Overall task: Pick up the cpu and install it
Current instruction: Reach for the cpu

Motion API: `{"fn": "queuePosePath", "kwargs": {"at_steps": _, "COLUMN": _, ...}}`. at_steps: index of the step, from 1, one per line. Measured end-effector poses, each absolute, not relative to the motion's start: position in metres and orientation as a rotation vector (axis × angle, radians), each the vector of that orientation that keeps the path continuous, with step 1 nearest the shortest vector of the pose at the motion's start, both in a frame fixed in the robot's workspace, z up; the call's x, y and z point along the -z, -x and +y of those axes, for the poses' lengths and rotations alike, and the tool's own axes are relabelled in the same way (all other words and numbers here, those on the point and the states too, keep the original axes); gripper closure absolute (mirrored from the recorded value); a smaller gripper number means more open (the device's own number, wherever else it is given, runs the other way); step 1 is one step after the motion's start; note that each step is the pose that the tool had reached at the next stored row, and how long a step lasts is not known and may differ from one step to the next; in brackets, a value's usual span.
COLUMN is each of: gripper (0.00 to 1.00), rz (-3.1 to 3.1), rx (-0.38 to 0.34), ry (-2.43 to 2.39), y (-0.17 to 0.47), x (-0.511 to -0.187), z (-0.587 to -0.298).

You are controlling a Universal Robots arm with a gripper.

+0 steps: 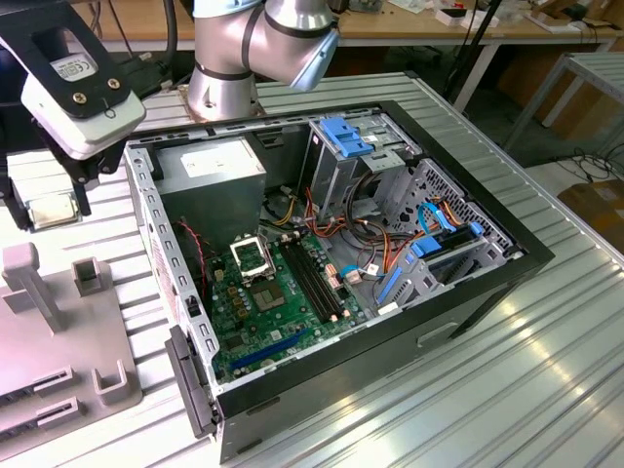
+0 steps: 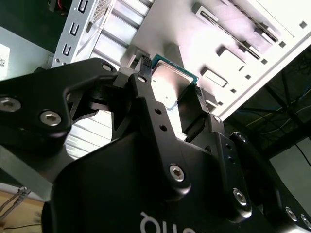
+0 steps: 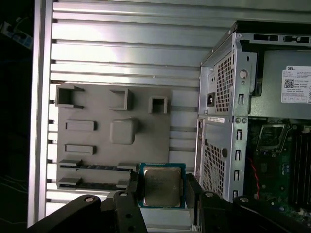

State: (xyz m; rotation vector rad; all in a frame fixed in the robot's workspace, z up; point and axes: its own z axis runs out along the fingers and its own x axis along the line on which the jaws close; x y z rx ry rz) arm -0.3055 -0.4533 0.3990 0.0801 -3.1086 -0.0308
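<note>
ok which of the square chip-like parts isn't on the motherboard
The cpu, silver-topped with a green rim: it is gripped in the claw outside the computer case. The silver socket frame and the dark chipset chip sit on the motherboard.

Exterior view: bright, even overhead light; glare streaks on ribbed table [image 1: 546, 390], case [image 1: 487, 292] interior shadowed. Second wrist view: fixture plate [image 2: 252, 43] blown out white, glint on cpu [image 2: 167, 83], black gripper [image 2: 171, 77] underexposed. First wrist view dimmer, edges dark.
</note>
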Motion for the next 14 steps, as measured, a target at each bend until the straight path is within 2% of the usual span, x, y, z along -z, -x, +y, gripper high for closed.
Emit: {"fn": "queuePosePath", "kwargs": {"at_steps": 14, "gripper": 0.53, "rz": -3.108, "rx": 0.031, "ry": -0.080, "y": 0.289, "x": -0.399, "z": -0.454}}
